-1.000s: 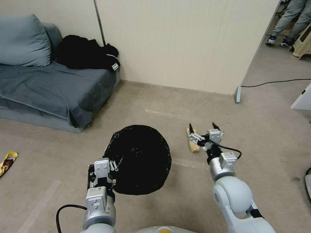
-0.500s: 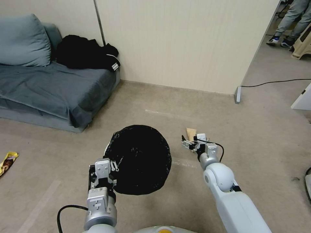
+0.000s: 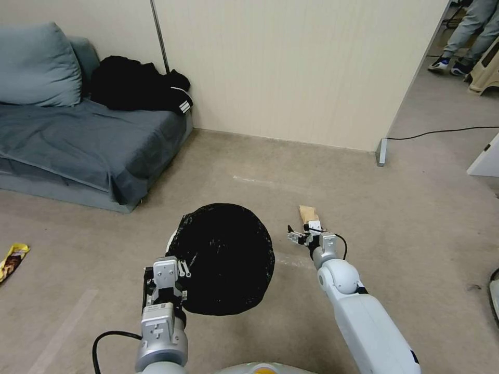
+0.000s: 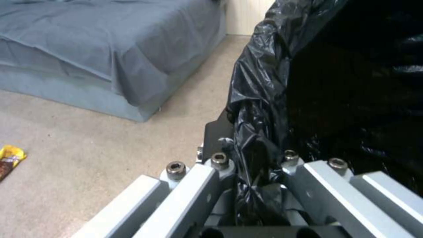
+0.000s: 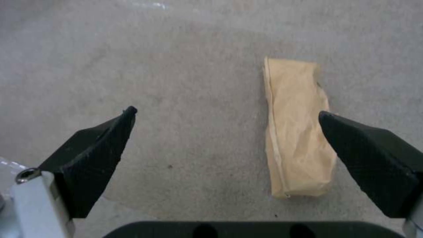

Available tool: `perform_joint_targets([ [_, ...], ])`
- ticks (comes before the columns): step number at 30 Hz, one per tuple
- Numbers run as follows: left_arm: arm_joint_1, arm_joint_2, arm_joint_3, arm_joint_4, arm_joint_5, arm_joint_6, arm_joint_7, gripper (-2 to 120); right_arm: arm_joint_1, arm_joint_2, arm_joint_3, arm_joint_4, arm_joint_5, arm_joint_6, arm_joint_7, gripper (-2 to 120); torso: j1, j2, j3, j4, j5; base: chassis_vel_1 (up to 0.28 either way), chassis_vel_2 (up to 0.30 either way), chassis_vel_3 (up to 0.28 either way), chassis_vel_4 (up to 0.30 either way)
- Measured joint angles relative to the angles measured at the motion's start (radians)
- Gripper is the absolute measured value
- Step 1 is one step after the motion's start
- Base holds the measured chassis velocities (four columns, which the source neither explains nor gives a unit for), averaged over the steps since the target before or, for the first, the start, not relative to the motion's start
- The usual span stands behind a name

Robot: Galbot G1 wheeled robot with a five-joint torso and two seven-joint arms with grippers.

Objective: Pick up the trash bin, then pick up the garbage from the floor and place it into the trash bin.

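The trash bin (image 3: 221, 257), lined in black, hangs above the floor (image 3: 416, 218), its near rim clamped by the left end effector (image 3: 165, 283). The right end effector (image 5: 224, 114) gapes wide over a brown paper bag (image 5: 295, 129) on the carpet, right of the bin.

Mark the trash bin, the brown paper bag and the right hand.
trash bin (image 3: 223, 257): head view, on the black liner across its mouth.
brown paper bag (image 5: 295, 132): right wrist view, middle of its flat face.
right hand (image 5: 227, 114): right wrist view, midway between its open fingertips.
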Motion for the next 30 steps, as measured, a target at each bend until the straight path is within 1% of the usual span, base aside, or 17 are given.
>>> perform_joint_targets([
  [1,0.0,0.0,0.0,0.001,0.002,-0.001,0.0,2,0.01,0.006,0.002,-0.038,-0.009,0.021,-0.007,100,0.0,0.0,0.0,0.0,0.0,0.0,0.0,0.0,0.0],
  [2,0.0,0.0,0.0,0.001,0.002,-0.001,0.0,2,0.01,0.006,0.002,-0.038,-0.009,0.021,-0.007,100,0.0,0.0,0.0,0.0,0.0,0.0,0.0,0.0,0.0],
  [4,0.001,0.001,0.0,0.002,0.004,-0.002,0.0,2,0.025,0.014,0.005,-0.088,-0.028,0.041,-0.012,100,0.0,0.0,0.0,0.0,0.0001,0.0,0.0,0.0,0.0],
  [6,0.002,0.001,-0.001,0.002,0.005,-0.003,0.0,2,0.043,0.025,0.012,-0.161,-0.057,0.064,-0.012,100,0.0,0.0,0.0,0.0,0.0,0.0,0.0,0.0,0.0],
  [7,0.002,0.001,-0.001,0.002,0.005,-0.003,0.0,2,0.043,0.025,0.012,-0.161,-0.057,0.064,-0.012,100,0.0,0.0,0.0,0.0,0.0,0.0,0.0,0.0,0.0],
  [10,0.002,0.0,-0.001,0.006,0.009,-0.004,0.0,2,0.058,0.035,0.02,-0.232,-0.092,0.111,-0.017,100,0.0,0.0,0.0,0.0,0.0,0.0,0.0,0.0,0.0],
  [12,0.002,0.0,-0.001,0.007,0.01,-0.005,0.0,2,0.059,0.037,0.021,-0.239,-0.095,0.116,-0.018,100,0.0,0.0,0.0,0.0,0.0,0.0,0.0,0.0,0.0],
  [16,0.004,-0.001,0.003,0.015,0.015,-0.007,0.001,2,0.074,0.047,0.025,-0.298,-0.113,0.176,-0.031,100,0.0,0.0,0.0,0.0,0.0,0.0,0.0,0.0,0.0],
  [20,0.005,0.0,0.003,0.016,0.015,-0.008,0.001,2,0.094,0.053,0.035,-0.335,-0.131,0.214,-0.038,100,0.0,0.0,0.0,0.0001,0.0001,0.0,0.0,0.0,0.0],
  [30,0.007,-0.001,0.004,0.02,0.022,-0.01,0.001,2,0.132,0.036,0.048,-0.371,-0.123,0.237,-0.052,100,0.0,0.0,0.0,0.0,0.0001,0.0,0.0,0.0,0.0],
])
